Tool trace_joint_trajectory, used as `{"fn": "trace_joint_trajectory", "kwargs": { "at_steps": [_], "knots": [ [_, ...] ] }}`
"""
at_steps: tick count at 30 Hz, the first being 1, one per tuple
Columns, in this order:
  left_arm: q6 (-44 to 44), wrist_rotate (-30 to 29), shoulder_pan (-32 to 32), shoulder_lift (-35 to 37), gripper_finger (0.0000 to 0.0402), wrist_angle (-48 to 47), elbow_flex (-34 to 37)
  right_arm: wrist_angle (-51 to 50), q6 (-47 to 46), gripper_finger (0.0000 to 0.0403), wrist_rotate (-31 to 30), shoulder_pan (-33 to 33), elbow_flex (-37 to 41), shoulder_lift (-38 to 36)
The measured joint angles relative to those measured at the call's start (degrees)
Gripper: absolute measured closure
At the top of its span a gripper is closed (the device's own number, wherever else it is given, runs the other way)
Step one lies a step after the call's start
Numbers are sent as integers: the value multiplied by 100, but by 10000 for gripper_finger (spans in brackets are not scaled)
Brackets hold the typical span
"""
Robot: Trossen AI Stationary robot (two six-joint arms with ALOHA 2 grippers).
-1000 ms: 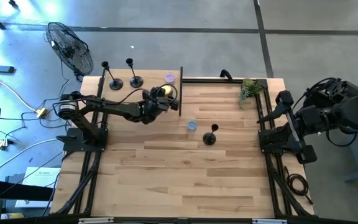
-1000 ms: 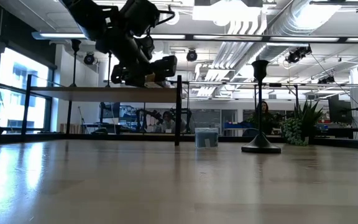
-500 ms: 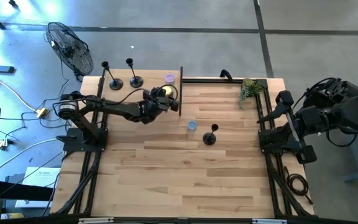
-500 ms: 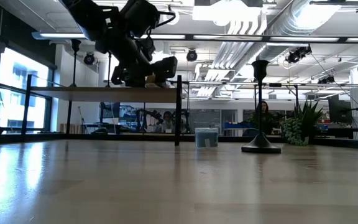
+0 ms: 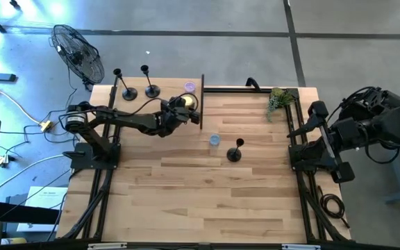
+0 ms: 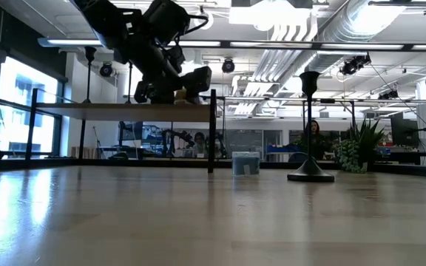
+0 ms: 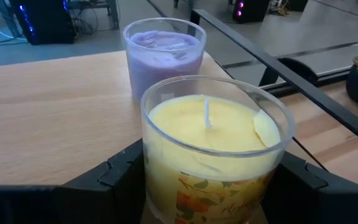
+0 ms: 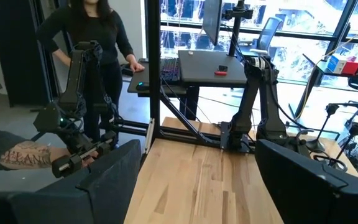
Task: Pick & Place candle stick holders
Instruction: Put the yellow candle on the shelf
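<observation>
While the left gripper (image 7: 207,205) clamps a yellow candle jar (image 7: 213,146) beside the purple candle (image 5: 189,87), one candle stick holder (image 5: 235,151) stands nearer the front, two holders (image 5: 137,83) left; right gripper (image 8: 194,186) hangs open, empty.

Dark jointed arms, black fingers (image 7: 114,177)

wooden table (image 5: 186,194), three candle stick holders (image 5: 234,154), blue candle (image 5: 214,140), purple candle (image 5: 189,87)

Yellow candle (image 7: 211,149) is held just before purple candle (image 7: 164,53) on raised shelf.
</observation>
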State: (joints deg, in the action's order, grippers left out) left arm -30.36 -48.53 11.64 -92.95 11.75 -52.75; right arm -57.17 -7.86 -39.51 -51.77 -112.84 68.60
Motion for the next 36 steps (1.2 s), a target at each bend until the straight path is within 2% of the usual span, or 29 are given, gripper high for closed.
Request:
{"fn": "trace_joint_trajectory", "kwargs": {
  "at_steps": [11, 23, 29, 36],
  "knots": [
    [195, 7, -2, -172, 155, 23, -20, -6, -57, 91, -19, 0, 13, 0],
    [320, 155, -8, -184, 51, 107, -15, -23, -63, 91, -2, 1, 13, 2],
    [507, 149, -59, -133, 24, 128, -4, -46, -65, 91, 59, 1, 13, 1],
    [794, -518, -338, 82, 22, -294, 17, -46, -108, 91, 151, 1, 13, 2]
  ]
}}
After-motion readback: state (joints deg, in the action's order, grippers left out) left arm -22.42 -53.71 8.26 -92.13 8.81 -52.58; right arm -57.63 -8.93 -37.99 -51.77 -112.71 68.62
